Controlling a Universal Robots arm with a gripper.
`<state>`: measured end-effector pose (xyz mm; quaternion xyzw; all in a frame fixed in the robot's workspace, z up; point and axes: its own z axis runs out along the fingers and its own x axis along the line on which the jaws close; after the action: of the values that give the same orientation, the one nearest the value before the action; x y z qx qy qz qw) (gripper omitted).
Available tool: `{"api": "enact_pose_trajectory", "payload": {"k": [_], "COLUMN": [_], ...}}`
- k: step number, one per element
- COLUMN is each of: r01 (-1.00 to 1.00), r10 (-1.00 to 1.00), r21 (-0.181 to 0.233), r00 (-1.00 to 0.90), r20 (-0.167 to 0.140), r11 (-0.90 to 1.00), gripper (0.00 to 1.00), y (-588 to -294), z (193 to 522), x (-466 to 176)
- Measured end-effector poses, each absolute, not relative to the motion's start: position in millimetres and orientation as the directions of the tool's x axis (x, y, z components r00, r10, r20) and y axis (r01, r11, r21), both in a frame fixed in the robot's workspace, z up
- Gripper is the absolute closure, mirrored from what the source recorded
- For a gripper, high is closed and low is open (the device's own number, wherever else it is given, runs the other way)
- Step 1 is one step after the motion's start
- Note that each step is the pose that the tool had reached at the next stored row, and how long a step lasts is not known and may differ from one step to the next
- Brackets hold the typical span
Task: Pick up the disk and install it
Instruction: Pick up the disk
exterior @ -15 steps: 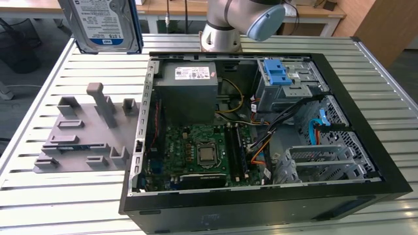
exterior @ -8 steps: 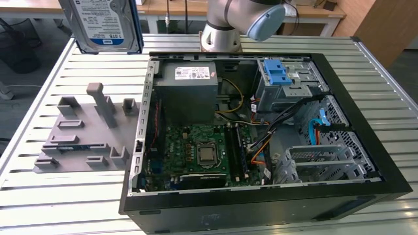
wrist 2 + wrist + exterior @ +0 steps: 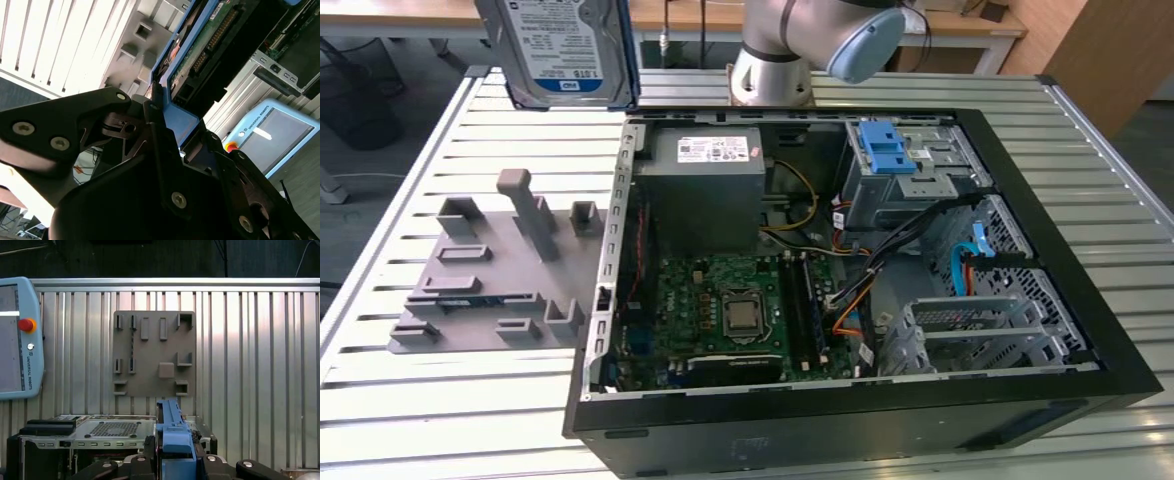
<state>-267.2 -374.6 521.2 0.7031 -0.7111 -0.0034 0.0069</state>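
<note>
Clamping the disk, the gripper holds it outside the open computer case.

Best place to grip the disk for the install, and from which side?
By the blue carrier frame at one end, clamped across the disk's thin dimension, approaching end-on, as the gripper holds it now. That keeps the grip off the exposed circuit board and likely leaves the rest of the body clear.
</note>
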Motion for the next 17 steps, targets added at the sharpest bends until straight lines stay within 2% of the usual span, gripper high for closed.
{"api": "enact_pose_trajectory", "payload": {"k": [7,17], "r01": [-1.000,-1.000], "r10": [-1.000,-1.000], "r21": [0.015,0.012], "r00": [-0.011,-0.011], "r20": [0.005,0.004], "r11": [0.011,0.011], "gripper": [0.64,0.64], "y": [-375.9,-412.1], "z": [519.3,512.0], "x": [-249.4,-249.3]}}
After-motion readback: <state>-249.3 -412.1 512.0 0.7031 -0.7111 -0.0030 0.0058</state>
